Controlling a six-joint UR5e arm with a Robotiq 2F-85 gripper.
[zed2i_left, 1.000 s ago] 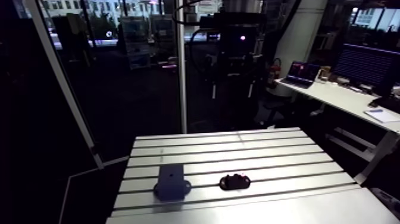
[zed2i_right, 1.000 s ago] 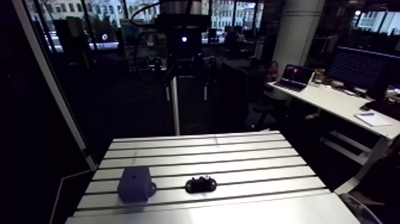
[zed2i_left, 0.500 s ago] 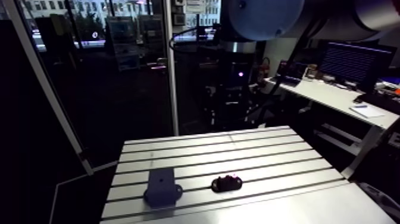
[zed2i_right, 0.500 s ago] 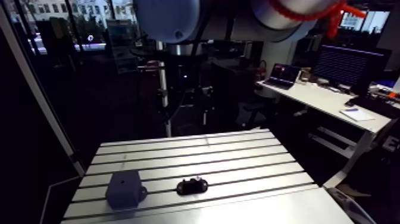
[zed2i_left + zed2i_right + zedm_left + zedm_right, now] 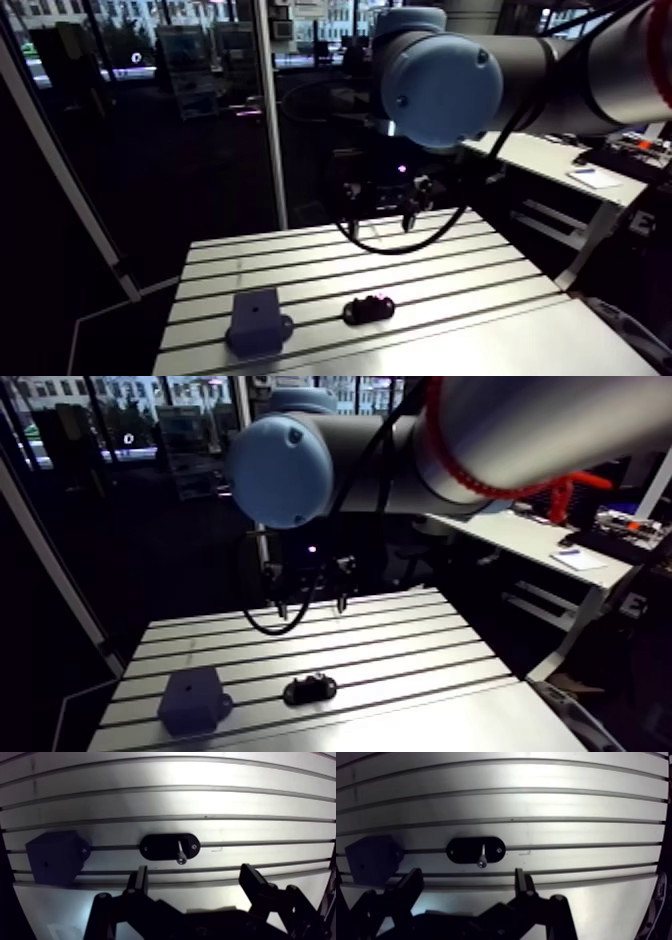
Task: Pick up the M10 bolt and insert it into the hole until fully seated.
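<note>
M10 bolt [image 5: 181, 853] sits in its black oval holder [image 5: 160, 847] toward the table's [image 5: 200, 802] near edge, with the dark block with the hole [image 5: 52, 856] nearby. The gripper [image 5: 195, 872] hangs above, fingers spread wide, empty. An off-centre descent could knock the slim bolt askew.

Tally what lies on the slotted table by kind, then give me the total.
bolt: 1
black oval holder: 1
dark block with a hole: 1
Total: 3
</note>
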